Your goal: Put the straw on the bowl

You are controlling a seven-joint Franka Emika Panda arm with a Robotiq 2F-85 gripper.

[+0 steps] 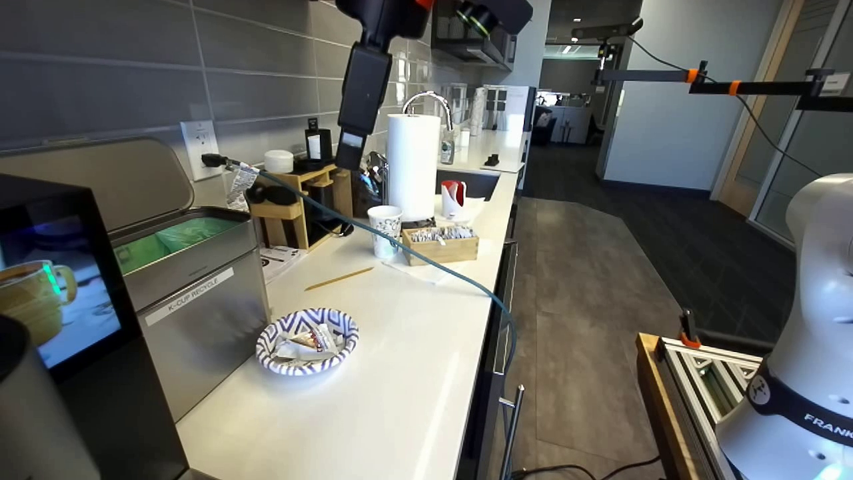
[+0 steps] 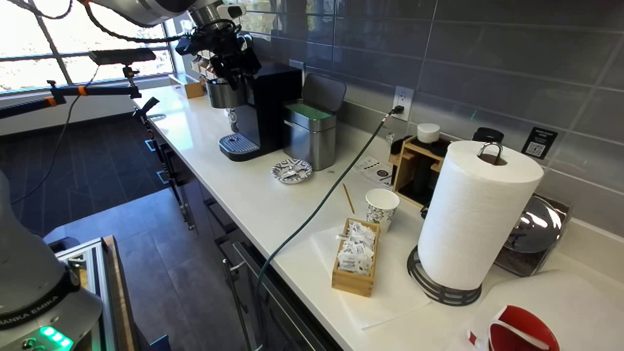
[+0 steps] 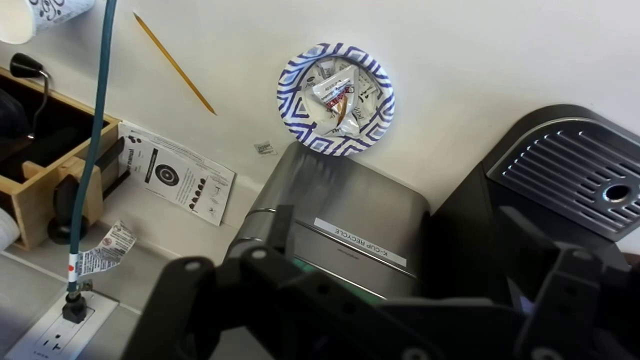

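Note:
The straw (image 1: 338, 279), a thin tan-yellow stick, lies flat on the white counter, apart from the bowl; it also shows in an exterior view (image 2: 348, 198) and in the wrist view (image 3: 175, 64). The bowl (image 1: 300, 368), shallow with a blue-and-white pattern, holds several small packets. It stands beside the steel bin, also in an exterior view (image 2: 291, 181) and in the wrist view (image 3: 289, 95). My gripper (image 3: 404, 230) is open and empty, with its fingers wide apart. It hangs high above the counter, above the bin and coffee machine in the wrist view.
A steel bin (image 1: 206, 327) with raised lid and a black coffee machine (image 2: 273, 107) stand beside the bowl. A teal cable (image 2: 319, 207) crosses the counter. A patterned paper cup (image 2: 381, 209), packet box (image 2: 352, 282), wooden organizer (image 2: 404, 170) and paper towel roll (image 2: 480, 214) stand past the straw.

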